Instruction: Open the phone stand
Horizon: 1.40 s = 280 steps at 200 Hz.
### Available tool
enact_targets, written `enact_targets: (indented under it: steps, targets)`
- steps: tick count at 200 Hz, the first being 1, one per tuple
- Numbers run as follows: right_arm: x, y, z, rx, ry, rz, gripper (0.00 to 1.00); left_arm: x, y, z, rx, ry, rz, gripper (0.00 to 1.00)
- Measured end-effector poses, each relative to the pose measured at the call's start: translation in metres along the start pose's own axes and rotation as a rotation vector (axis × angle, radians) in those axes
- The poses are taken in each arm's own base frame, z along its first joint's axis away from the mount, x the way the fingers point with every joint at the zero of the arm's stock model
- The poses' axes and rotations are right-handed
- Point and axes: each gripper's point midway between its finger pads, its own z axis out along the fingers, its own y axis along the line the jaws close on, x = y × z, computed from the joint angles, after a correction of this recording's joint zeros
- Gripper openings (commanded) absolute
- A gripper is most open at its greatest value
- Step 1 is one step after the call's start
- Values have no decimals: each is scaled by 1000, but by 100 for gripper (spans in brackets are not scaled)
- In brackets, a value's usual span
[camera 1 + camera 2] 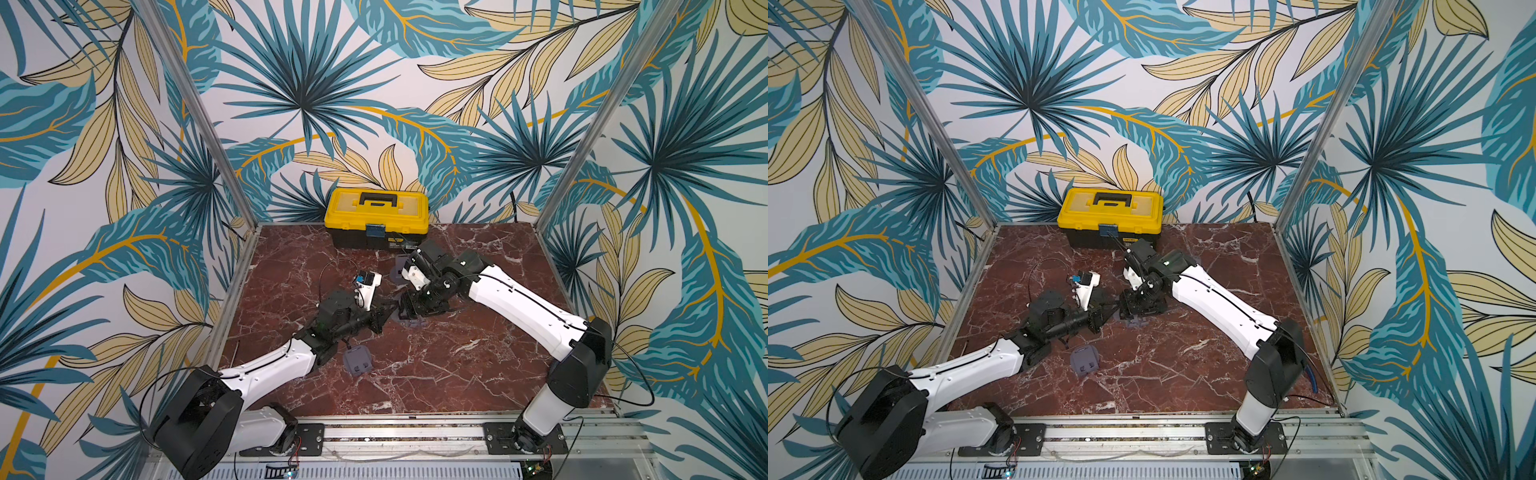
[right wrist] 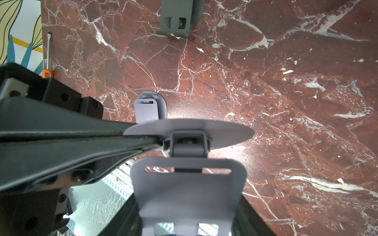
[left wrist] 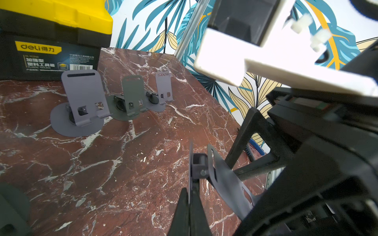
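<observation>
pincers are sharing one stand (image 2: 188,190) above the surface (image 2: 286,81): left pincer (image 3: 189,206) is pinching its disc base, right pincer (image 2: 187,221) is clamping its back plate.

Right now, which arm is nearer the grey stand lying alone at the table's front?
Left. The stand lies just beside the left arm; the right arm is farther back, toward the toolbox.
</observation>
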Motion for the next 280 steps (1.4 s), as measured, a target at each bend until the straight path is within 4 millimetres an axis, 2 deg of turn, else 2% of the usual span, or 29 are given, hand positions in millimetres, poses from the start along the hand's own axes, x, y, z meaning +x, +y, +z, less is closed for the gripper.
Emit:
enact_targets:
  steps: [33, 116, 205, 280]
  targets:
    - [0, 0, 0, 1, 0, 1, 34, 3, 5, 0, -23, 13, -7, 22]
    - [1, 0, 0, -2, 5, 2, 33, 6, 13, -3, -61, 29, -47, 40]
    - [-5, 7, -5, -22, -15, -7, 33, 27, 11, -11, -32, 70, -125, 42]
    - [-8, 11, -7, -35, -20, -10, 33, 26, -1, -4, 61, 62, -173, 41]
